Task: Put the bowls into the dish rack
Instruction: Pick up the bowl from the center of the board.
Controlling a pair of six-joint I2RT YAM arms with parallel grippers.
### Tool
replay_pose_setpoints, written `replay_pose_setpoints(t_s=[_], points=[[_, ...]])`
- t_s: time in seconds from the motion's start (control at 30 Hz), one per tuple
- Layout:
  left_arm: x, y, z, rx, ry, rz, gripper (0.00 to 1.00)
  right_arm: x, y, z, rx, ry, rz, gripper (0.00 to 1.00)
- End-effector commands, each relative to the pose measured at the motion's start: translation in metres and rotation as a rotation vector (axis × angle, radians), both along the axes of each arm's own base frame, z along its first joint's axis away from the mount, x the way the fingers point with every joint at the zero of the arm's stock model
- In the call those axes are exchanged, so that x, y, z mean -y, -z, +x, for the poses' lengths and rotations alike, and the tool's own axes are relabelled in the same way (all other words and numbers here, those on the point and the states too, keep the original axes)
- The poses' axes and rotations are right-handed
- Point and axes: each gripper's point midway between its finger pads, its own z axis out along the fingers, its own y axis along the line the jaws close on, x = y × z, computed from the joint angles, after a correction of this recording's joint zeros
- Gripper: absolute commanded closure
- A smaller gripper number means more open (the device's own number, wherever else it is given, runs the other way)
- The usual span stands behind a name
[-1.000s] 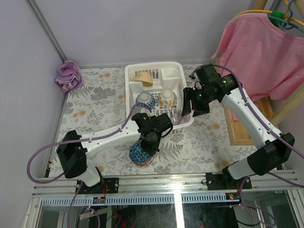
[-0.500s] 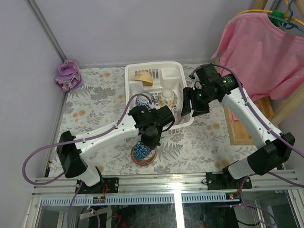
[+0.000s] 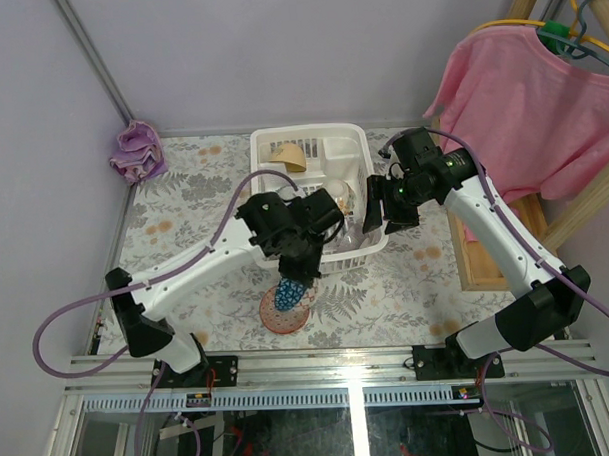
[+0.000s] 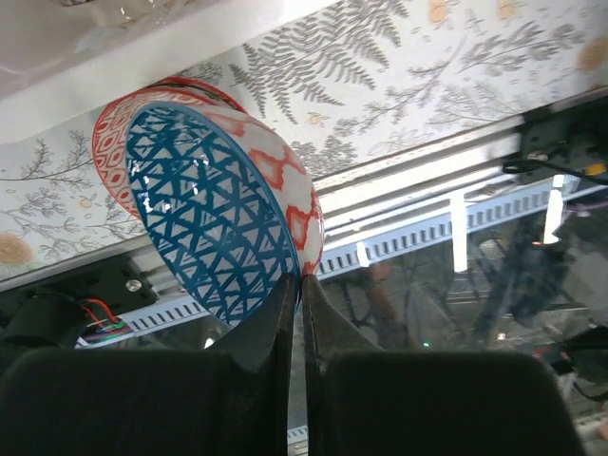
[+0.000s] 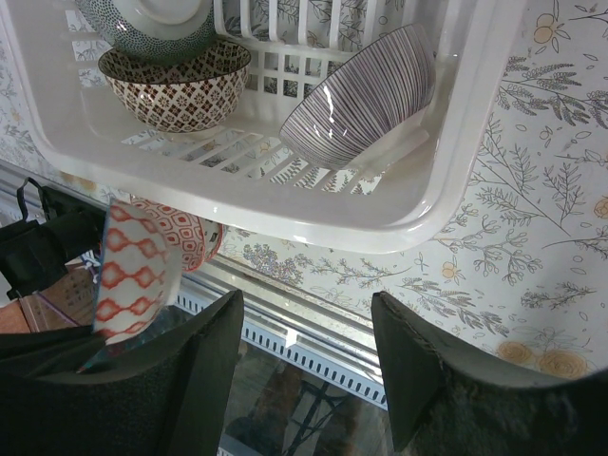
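The bowl (image 4: 214, 209), likely slick and brittle, is pinched at its rim by the left fingers (image 4: 269, 337); the right fingers (image 5: 204, 380) are spread apart.

White arms (image 3: 196, 266) with black joints, purple cables (image 3: 57, 317).

The blue-lattice bowl (image 4: 209, 218), red-diamonded outside, hangs tilted on edge, rim pinched in the left gripper (image 4: 299, 282), above a red-patterned bowl (image 3: 278, 321) just outside the white dish rack (image 5: 313, 223), which holds a striped bowl (image 5: 361, 95) on its side, a tipped brown-diamond bowl (image 5: 176, 90) and a grey-speckled bowl (image 5: 142, 19).
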Motion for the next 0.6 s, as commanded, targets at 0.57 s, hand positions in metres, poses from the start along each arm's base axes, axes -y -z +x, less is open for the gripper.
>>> replay_pose_setpoints(t_s=[0.57], points=[[0.046, -0.122, 0.115, 0.026, -0.124, -0.587, 1.0, -0.002, -0.032, 0.007, 0.024, -0.004, 0.041, 0.37]])
